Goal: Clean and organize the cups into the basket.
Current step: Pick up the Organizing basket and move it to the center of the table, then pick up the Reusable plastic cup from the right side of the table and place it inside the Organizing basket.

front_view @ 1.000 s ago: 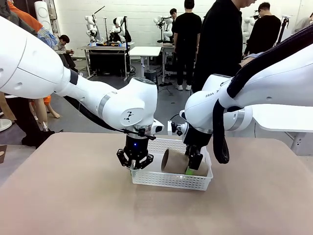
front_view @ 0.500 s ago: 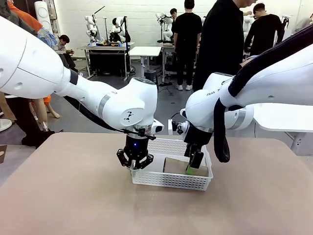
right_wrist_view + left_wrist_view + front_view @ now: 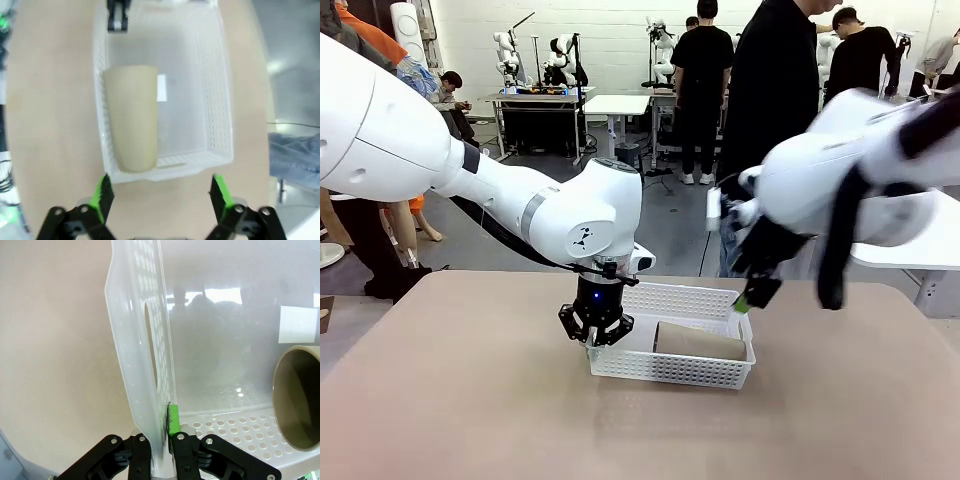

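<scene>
A white lattice basket [image 3: 672,372] sits mid-table. One tan-brown cup [image 3: 699,341] lies on its side inside it, along the near wall; the right wrist view shows the cup [image 3: 132,116] at the left of the basket [image 3: 219,90]. My left gripper [image 3: 596,335] is shut on the basket's left end wall [image 3: 142,355], with a green pad [image 3: 173,419] pressed against the inside; the cup's open mouth [image 3: 298,397] shows at the right there. My right gripper [image 3: 752,297] hangs above the basket's right end, open and empty, its green fingers [image 3: 104,192] spread wide.
The tan tabletop [image 3: 470,400] has free room on all sides of the basket. A person in black [image 3: 775,90] stands just beyond the table's far edge. A small white label [image 3: 162,87] lies on the basket floor.
My right gripper let go of the cup, which now lies flat in the basket, and rose up and to the right. The left gripper kept its hold on the basket wall.
</scene>
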Robot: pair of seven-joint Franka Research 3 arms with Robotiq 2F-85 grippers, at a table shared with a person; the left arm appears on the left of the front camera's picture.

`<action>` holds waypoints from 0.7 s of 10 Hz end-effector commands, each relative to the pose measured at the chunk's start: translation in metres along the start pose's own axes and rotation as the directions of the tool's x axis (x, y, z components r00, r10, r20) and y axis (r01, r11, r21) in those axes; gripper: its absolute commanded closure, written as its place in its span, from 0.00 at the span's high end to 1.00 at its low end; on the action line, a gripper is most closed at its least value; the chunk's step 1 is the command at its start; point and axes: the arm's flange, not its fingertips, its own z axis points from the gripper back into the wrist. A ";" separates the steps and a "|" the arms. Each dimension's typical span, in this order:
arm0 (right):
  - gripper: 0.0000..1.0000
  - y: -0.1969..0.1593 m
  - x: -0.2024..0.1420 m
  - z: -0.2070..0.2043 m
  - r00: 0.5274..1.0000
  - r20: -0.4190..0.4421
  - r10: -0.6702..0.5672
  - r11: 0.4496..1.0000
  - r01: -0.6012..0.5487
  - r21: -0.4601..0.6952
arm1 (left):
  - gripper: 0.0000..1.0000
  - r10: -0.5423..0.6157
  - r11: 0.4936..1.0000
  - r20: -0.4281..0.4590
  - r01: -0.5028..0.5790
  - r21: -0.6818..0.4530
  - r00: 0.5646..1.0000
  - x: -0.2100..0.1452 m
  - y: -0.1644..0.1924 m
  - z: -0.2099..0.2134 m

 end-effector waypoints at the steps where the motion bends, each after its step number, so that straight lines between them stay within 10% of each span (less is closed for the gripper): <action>1: 1.00 0.031 -0.055 0.026 0.995 0.095 -0.014 0.998 0.020 -0.062 | 0.00 -0.009 1.000 -0.008 0.009 0.010 1.000 -0.003 -0.002 -0.006; 7: 1.00 0.029 -0.079 0.048 0.991 0.101 -0.089 0.994 0.095 -0.055 | 0.00 -0.009 1.000 -0.008 0.009 0.010 1.000 -0.003 -0.002 -0.006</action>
